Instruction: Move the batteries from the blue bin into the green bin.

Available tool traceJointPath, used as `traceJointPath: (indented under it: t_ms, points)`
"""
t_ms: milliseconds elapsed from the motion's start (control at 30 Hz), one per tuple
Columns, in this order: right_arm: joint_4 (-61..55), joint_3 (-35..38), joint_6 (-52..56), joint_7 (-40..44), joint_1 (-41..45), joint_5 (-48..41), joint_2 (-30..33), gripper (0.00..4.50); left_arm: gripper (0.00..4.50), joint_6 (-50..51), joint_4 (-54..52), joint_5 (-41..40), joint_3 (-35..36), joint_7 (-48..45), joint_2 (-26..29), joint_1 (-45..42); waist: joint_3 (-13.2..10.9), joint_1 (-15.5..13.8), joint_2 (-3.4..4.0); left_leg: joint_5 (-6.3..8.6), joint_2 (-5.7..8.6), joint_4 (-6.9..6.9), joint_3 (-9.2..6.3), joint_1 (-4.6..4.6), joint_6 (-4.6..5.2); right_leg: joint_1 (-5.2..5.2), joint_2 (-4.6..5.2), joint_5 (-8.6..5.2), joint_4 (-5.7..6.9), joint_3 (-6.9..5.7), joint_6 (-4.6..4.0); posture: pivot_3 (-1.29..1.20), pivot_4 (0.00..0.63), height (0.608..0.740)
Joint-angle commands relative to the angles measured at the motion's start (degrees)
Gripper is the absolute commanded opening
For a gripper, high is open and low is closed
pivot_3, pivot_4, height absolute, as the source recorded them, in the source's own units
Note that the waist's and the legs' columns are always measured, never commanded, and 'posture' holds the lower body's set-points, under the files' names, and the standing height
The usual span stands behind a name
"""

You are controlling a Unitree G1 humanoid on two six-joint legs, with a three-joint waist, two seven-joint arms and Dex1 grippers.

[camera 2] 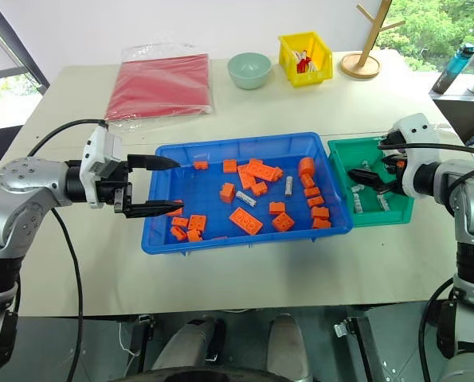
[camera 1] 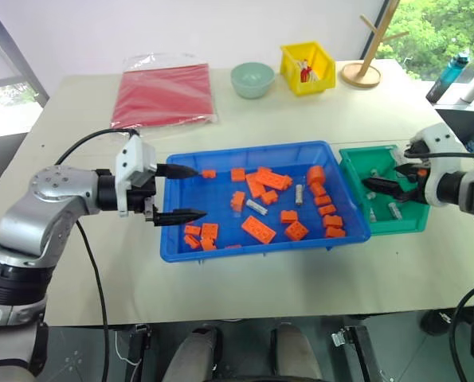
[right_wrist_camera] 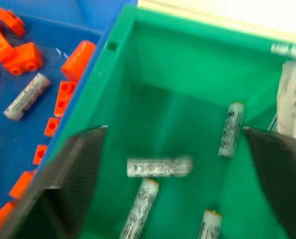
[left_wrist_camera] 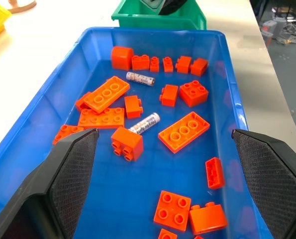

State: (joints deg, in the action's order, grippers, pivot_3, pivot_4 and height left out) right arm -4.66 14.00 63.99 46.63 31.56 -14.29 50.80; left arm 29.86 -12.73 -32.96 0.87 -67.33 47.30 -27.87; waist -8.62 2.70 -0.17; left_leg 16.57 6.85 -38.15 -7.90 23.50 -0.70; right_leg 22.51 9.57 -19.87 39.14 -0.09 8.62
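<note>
The right end effector [right_wrist_camera: 172, 184] was spread, empty, over the green bin [camera 1: 356, 171], where four batteries [right_wrist_camera: 158, 167] lay, two cut off. The left end effector [left_wrist_camera: 165, 186] was spread over the blue bin [left_wrist_camera: 48, 107]; two batteries [left_wrist_camera: 145, 123] remained among bricks [left_wrist_camera: 183, 131].

The batteries [left_wrist_camera: 144, 123] in the blue bin [left_wrist_camera: 48, 107] and green bin [right_wrist_camera: 152, 64] carry dark print, too small to read.

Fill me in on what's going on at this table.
A robot is sorting batteries out of the blue bin into the green bin. Its right tool hangs open over the green bin, where four batteries lie. Two batteries remain among orange bricks. The left tool is open at the blue bin's end.
</note>
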Motion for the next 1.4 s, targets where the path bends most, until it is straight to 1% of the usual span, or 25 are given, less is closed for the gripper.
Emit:
traceJointPath:
  t_ms: [33,100,200,267,367,400,533,767,867,900,933,1200,1400]
  points:
    - [-4.6,-0.7,-2.9,0.3,5.6,-3.6,-1.3,4.44,4.50,-0.4,-0.3,0.3,0.6,-0.1,0.4,-1.1,0.0,0.0,0.00,0.00,0.00,0.00,0.00,0.00,0.00,0.00,0.00,0.00,0.00,0.00,0.00,0.00,0.150,0.717]
    - [-6.5,-3.5,-2.5,0.6,8.4,-5.5,-3.4,4.44,4.50,-0.4,-0.4,0.3,0.8,-0.2,0.6,-1.0,0.0,0.0,0.00,0.00,0.00,0.00,-0.01,0.00,0.00,0.00,0.00,0.00,-0.01,0.00,0.00,0.00,0.150,0.717]
    - [-9.1,-8.0,-1.9,-0.1,9.6,-6.6,-6.0,4.44,4.50,-0.3,-0.5,0.3,1.0,-0.1,0.7,-0.9,0.0,-0.1,-0.03,0.00,-0.02,0.01,-0.08,0.00,0.00,0.00,-0.02,0.00,-0.01,-0.01,0.00,0.00,0.150,0.717]
    - [-11.0,-11.7,-0.7,-1.3,9.7,-7.2,-8.7,4.44,4.50,-0.1,-0.8,0.2,1.1,0.1,0.8,-0.7,0.0,-0.3,-0.06,0.00,0.02,-0.01,-0.15,0.01,0.00,-0.05,-0.02,0.00,-0.01,-0.02,0.00,0.00,0.150,0.717]
    - [-12.7,-19.1,-1.3,-3.2,7.9,-6.3,-13.2,4.44,4.50,0.1,-1.5,0.1,1.3,0.5,0.8,-0.2,0.0,-0.3,-0.07,0.00,0.09,-0.05,-0.21,0.03,0.00,-0.06,0.03,0.00,-0.01,-0.02,0.00,0.00,0.150,0.717]
    - [-12.7,-20.4,-1.4,-3.7,7.6,-6.1,-14.1,4.44,4.50,0.2,-1.6,0.1,1.3,0.6,0.8,-0.2,0.0,-0.3,-0.07,0.00,0.09,-0.05,-0.23,0.03,0.00,-0.06,0.02,0.00,0.00,-0.02,0.00,0.00,0.150,0.717]
    - [-11.4,-24.1,-1.4,-5.7,6.8,-6.2,-18.5,4.44,4.50,0.5,-2.2,-0.1,1.6,1.0,1.0,0.1,0.0,-0.2,-0.07,0.00,0.10,-0.05,-0.23,0.03,0.00,-0.04,0.02,0.00,0.01,-0.02,0.00,0.00,0.150,0.717]
    - [-8.2,-26.3,-2.3,-7.9,5.8,-5.8,-21.8,4.44,4.50,1.0,-3.3,-0.4,2.6,1.5,1.5,1.2,0.0,-0.1,-0.07,0.00,0.10,-0.05,-0.27,0.03,0.00,-0.03,0.01,0.00,0.02,-0.02,0.00,0.00,0.150,0.717]
    - [-7.1,-27.1,-3.3,-8.5,5.4,-5.3,-22.4,3.64,4.50,1.1,-3.6,-0.6,2.9,1.7,1.8,1.6,0.0,-0.1,-0.07,0.00,0.10,-0.04,-0.27,0.03,0.00,-0.03,0.01,0.00,0.02,-0.02,0.00,0.00,0.150,0.717]
    - [-6.7,-27.1,-3.5,-8.7,5.3,-5.2,-22.6,3.13,4.50,1.1,-3.7,-0.7,2.9,1.8,1.8,1.7,0.0,-0.1,-0.07,0.00,0.10,-0.05,-0.26,0.03,0.00,-0.02,0.01,0.00,0.02,-0.02,0.00,0.00,0.150,0.717]
    - [-6.3,-27.2,-3.6,-8.8,5.3,-5.1,-22.8,2.77,4.50,1.0,-3.7,-0.7,3.0,1.9,1.9,1.8,0.0,-0.1,-0.07,0.00,0.10,-0.05,-0.27,0.03,0.00,-0.02,0.01,0.00,0.02,-0.02,0.00,0.00,0.150,0.717]
    - [-3.2,-28.1,-5.2,-8.9,5.4,-3.8,-23.2,2.77,4.50,0.6,-3.5,-0.5,2.9,2.2,1.7,1.6,0.0,-0.1,-0.07,0.00,0.10,-0.05,-0.27,0.02,0.00,-0.03,0.00,0.00,0.03,-0.02,0.00,0.00,0.150,0.717]
    - [-1.7,-30.7,-7.2,-8.4,4.0,-2.2,-22.7,2.77,4.50,0.0,-2.6,-0.2,2.4,2.3,1.3,0.6,0.0,-0.1,-0.12,0.00,0.11,-0.05,-0.28,0.02,0.00,-0.05,0.01,0.00,0.03,-0.02,0.00,0.00,0.150,0.717]
